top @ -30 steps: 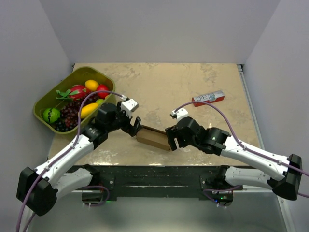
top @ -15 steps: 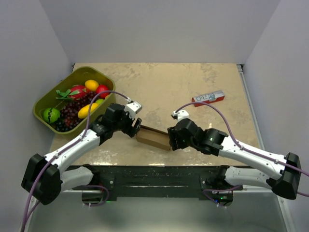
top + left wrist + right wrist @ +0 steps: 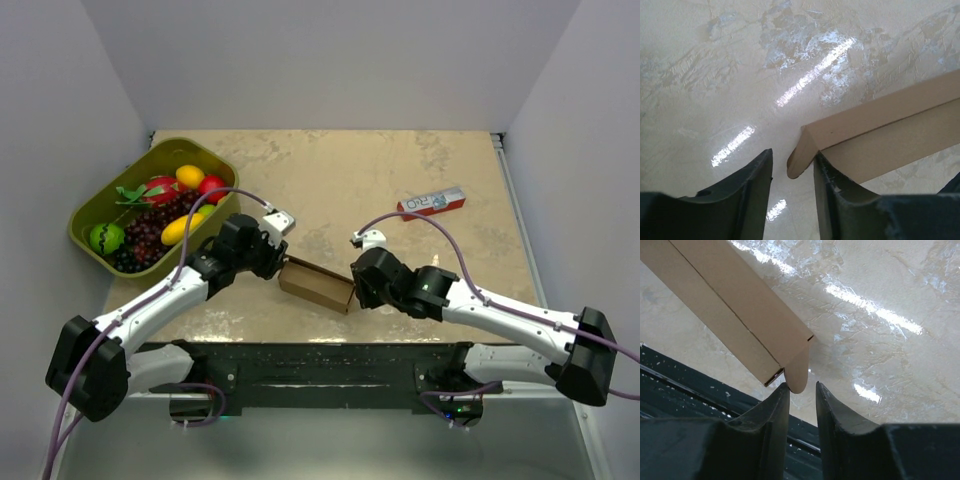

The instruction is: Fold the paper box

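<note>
Item: paper box, plain brown cardboard, unprinted, in long flat rectangular form. Location: on the tabletop, about mid-width and close to the near edge, lying slantwise with its left end a little farther than its right end. Condition: body open along its top, a seam running down it in the right wrist view; a rounded flap stands out at each end. Left gripper: set at the box's left end, jaws part-way apart and astride the left flap; one jaw lies against the flap, a sliver of tabletop shows between the flap and the other jaw, so the flap is not clenched. Right gripper: set at the box's right end, jaws likewise part-way apart; only the tip of the right flap sits in their mouth, with a gap on one side, nothing clamped. Other contents: green tray at the far left of the tabletop, holding fruit, namely dark grapes with red, yellow and green pieces; red-and-white carton lying flat at the far right, well apart from the box and both arms.
</note>
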